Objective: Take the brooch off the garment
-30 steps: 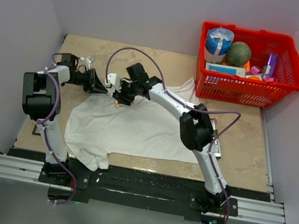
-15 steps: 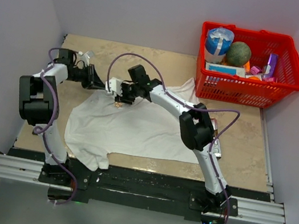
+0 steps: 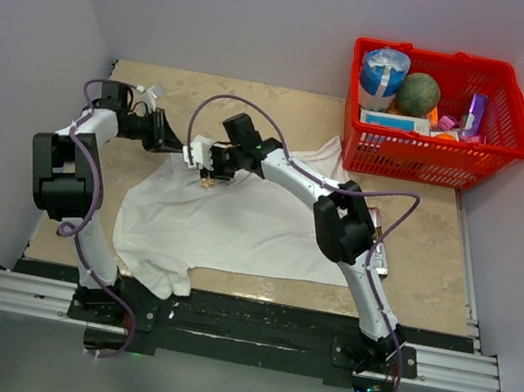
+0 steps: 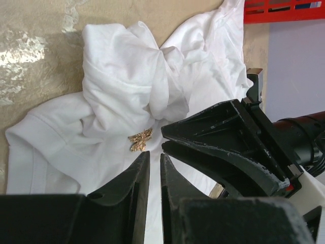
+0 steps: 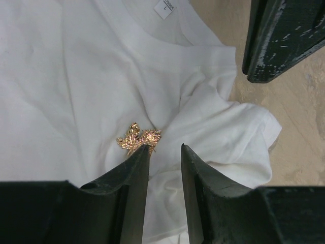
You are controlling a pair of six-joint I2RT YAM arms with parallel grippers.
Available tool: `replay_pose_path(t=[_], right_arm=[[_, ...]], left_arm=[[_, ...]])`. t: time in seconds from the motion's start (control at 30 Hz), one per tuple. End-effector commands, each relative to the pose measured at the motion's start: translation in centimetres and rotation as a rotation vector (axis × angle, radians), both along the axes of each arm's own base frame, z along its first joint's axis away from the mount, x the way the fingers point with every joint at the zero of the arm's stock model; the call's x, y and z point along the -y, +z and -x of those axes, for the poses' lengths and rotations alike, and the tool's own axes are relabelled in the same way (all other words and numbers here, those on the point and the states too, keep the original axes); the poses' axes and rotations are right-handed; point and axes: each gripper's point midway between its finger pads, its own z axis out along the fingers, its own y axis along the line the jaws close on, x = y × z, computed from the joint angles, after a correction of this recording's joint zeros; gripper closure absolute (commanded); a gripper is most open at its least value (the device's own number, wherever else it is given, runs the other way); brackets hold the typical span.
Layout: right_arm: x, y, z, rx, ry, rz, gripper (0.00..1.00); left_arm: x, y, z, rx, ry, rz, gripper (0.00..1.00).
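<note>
My right gripper (image 5: 163, 148): fingers apart, white cloth showing in the gap between them, nothing clamped.
Where it sits: low over the garment (image 5: 66, 76); one fingertip (image 5: 143, 150) is at the lower edge of the brooch (image 5: 139, 138), which lies outside the gap.
My left gripper (image 4: 155, 155): fingers drawn close with only a thin slit between; I cannot tell whether any cloth is pinched.
The two grippers: tips near each other over the same patch of cloth, facing one another.
Brooch: gold, pinned to the garment below the neckline, just beside a bunched fold.
Garment: white, wrinkled, spread on the bench (image 3: 436, 247).
Basket (image 3: 499, 147): red, at the far right corner, well apart from the brooch.
</note>
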Motion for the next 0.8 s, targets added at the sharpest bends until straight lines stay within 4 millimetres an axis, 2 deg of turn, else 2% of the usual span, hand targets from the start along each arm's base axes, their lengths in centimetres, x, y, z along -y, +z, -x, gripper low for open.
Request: replay_pose_path(t=[0.0, 0.27, 0.53, 0.77], right_arm=[[-1.7, 0.9, 0.1, 0.060, 0.070, -0.037, 0.66], [-2.0, -0.5, 1.2, 0.043, 0.123, -0.002, 0.68], [-1.9, -1.9, 0.1, 0.084, 0.095, 0.035, 0.71], [-1.5, -2.4, -0.2, 0.095, 0.082, 0.055, 0.75]], left_arm=[[-0.5, 2.9, -1.1, 0.083, -0.001, -0.004, 0.82], [-0.6, 2.6, 0.0, 0.075, 0.016, -0.001, 0.82], [-2.1, 2.9, 0.9, 0.079, 0.059, -0.006, 0.82], [-2.1, 2.8, 1.0, 0.081, 0.071, 0.010, 0.81]])
